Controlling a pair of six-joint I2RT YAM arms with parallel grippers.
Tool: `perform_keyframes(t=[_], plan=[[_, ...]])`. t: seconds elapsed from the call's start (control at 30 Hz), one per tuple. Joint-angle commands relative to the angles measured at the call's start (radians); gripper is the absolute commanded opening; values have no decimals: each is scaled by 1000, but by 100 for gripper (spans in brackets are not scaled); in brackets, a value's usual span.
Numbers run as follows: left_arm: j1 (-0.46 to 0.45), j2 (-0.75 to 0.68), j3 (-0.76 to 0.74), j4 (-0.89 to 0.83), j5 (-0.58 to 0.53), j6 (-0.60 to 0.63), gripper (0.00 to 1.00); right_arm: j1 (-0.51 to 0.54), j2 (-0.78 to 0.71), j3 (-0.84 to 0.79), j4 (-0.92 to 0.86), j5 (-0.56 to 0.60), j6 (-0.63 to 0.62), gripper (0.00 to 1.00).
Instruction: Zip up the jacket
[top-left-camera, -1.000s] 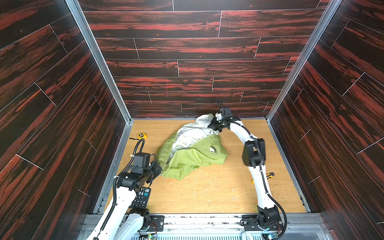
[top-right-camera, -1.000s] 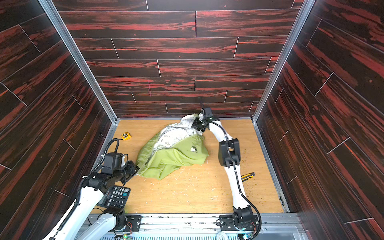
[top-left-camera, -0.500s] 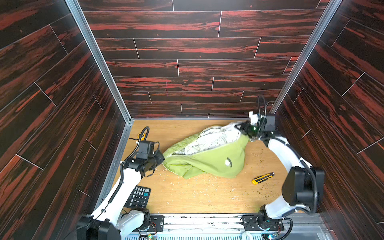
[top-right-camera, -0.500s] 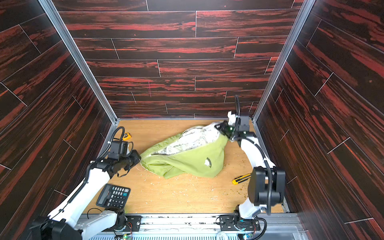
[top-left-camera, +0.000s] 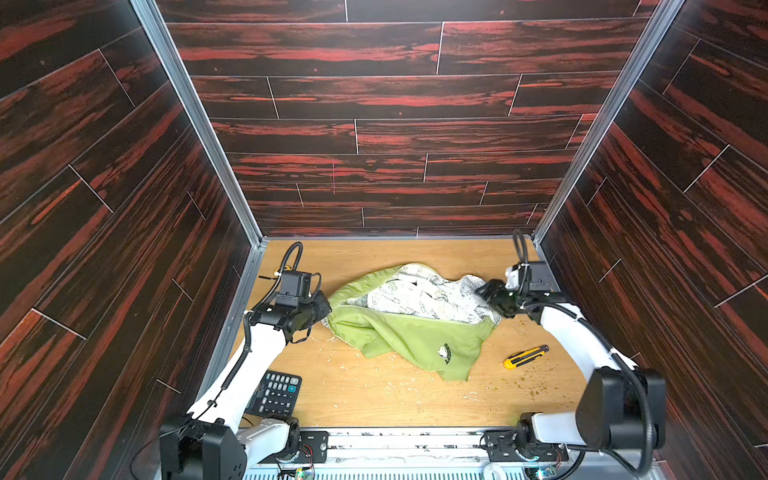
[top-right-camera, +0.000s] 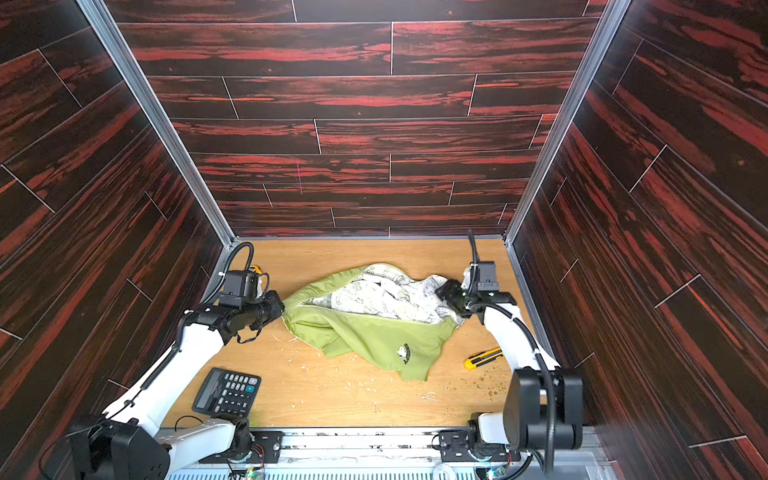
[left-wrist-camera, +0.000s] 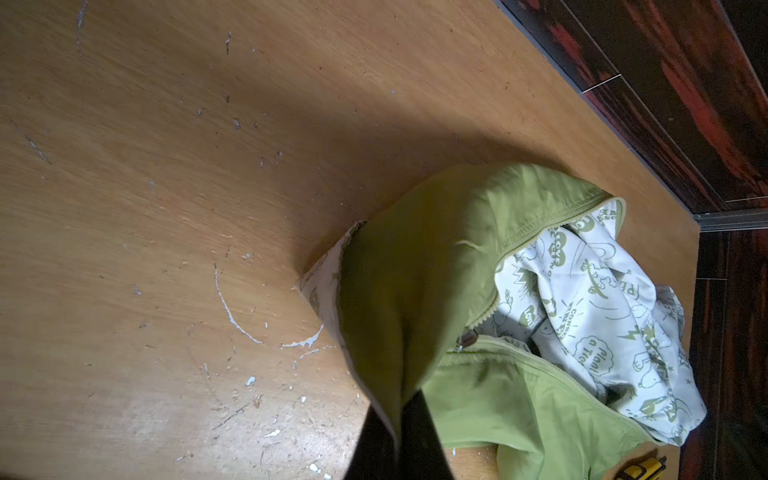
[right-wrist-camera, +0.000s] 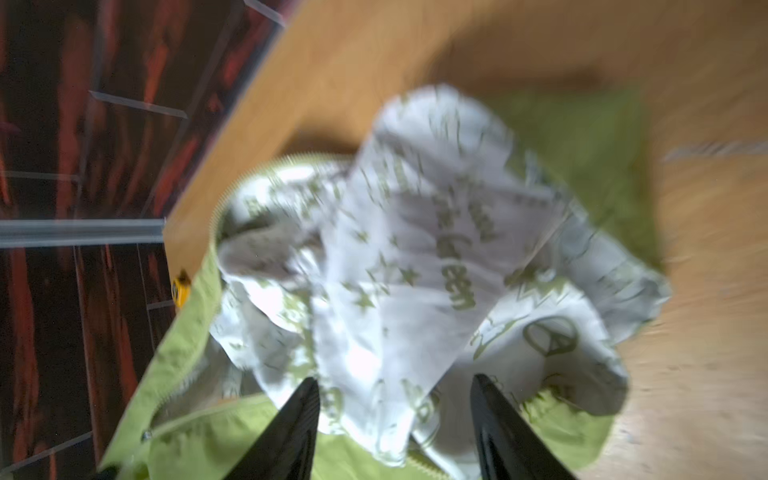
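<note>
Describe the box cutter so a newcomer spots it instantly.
On the wooden table, find the lime-green jacket heaped mid-table. To its right in both top views, clear of the cloth, lies the box cutter. It is the only slim yellow-and-black bar; the calculator is black, far left.

Count by kind.
- Lime-green thin-fabric jacket (top-left-camera: 419, 338), white green-printed lining: one; landmark for entries below.
- Black rectangular plastic calculator (top-right-camera: 226, 392): one, left of jacket, nearer side, well apart.
- Yellow-and-black slim utility knife (top-left-camera: 525, 356): one, right of jacket, near, not touching.
- Small round yellow item (top-right-camera: 256, 269), kind unclear: one, beyond jacket's left end.
- White-and-black robot arms: two. Left arm (top-left-camera: 253, 357), right arm (top-left-camera: 577, 338), one each side of jacket.
- Black grippers: two. Left gripper (top-left-camera: 328, 309) at jacket's left end, right gripper (top-left-camera: 487, 291) at right end.
</note>
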Motion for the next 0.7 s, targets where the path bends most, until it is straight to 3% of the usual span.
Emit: perform_keyframes(t=[0.0,0.67], plan=[[3,-74,-34,-4,-25,18,0,7,-20,73,-115,125,2,62],[5,-130,-75,-51,-8,0,0,171,702,730,-244,12,-27,63]])
